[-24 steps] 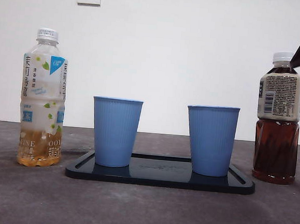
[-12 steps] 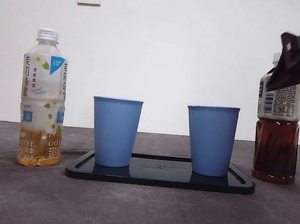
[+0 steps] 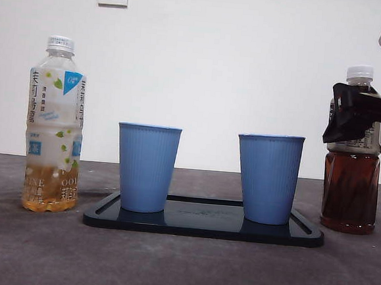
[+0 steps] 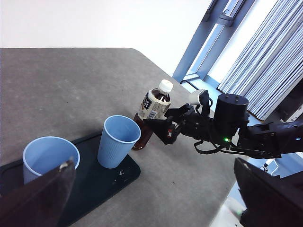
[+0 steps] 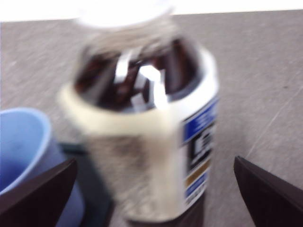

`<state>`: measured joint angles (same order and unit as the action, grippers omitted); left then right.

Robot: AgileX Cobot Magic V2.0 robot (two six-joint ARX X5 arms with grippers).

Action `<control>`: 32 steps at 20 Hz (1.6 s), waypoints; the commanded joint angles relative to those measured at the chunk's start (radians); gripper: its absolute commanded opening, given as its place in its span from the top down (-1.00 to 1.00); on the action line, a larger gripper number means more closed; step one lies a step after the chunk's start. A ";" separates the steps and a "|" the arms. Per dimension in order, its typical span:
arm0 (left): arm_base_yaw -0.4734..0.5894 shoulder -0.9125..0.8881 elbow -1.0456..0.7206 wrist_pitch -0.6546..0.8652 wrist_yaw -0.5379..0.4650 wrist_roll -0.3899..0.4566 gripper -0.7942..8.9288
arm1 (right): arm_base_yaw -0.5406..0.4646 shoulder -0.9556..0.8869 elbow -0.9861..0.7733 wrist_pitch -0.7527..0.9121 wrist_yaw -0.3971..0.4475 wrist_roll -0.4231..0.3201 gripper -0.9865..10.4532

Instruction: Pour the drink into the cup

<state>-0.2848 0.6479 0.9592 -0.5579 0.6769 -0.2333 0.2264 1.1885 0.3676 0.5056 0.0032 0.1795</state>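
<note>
The dark tea bottle (image 3: 353, 152) stands upright on the grey table (image 3: 181, 260), just beside the right end of the black tray (image 3: 204, 226) as seen from the front. Its white cap is on. The dark drink fills the bottle to about the shoulder.

The right claw (image 3: 351, 119) is at label height on this bottle. Its jaws are apart, one on each side of the bottle. In the right wrist view the bottle (image 5: 147, 127) fills the gap between the two jaws, but neither jaw visibly touches it. In the left wrist view the right claw (image 4: 163, 128) reaches the bottle (image 4: 152, 109) from the side facing away from the cups.

Two blue cups stand upright on the tray. The right cup (image 3: 268, 178) is near the dark tea bottle but apart from it. The left cup (image 3: 147, 167) stands well apart from the right cup. Both cups look empty in the left wrist view.

A second bottle with a green-leaf label (image 3: 54, 125) stands upright on the table beyond the left end of the tray. It holds a little pale yellow drink at the bottom, and its cap is on.

The left claw (image 4: 156, 198) waits above the table with its jaws wide apart, holding nothing.
</note>
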 commanded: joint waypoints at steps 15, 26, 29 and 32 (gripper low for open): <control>-0.004 0.005 0.022 0.059 0.003 0.012 -0.39 | -0.014 0.184 0.005 0.216 -0.029 -0.034 0.47; -0.004 -0.021 0.022 0.062 0.003 0.015 -0.39 | -0.002 0.027 0.219 -0.207 -0.159 -0.117 0.64; -0.004 -0.049 0.022 0.076 0.003 0.021 -0.39 | 0.010 -0.011 0.325 -0.420 -0.142 -0.166 0.64; -0.004 -0.079 0.022 0.080 -0.005 0.021 -0.38 | 0.039 -0.041 0.446 -0.652 -0.073 -0.261 0.64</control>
<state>-0.2848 0.5659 0.9592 -0.4889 0.6727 -0.2256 0.2592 1.1572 0.7738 -0.1673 -0.0757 -0.0246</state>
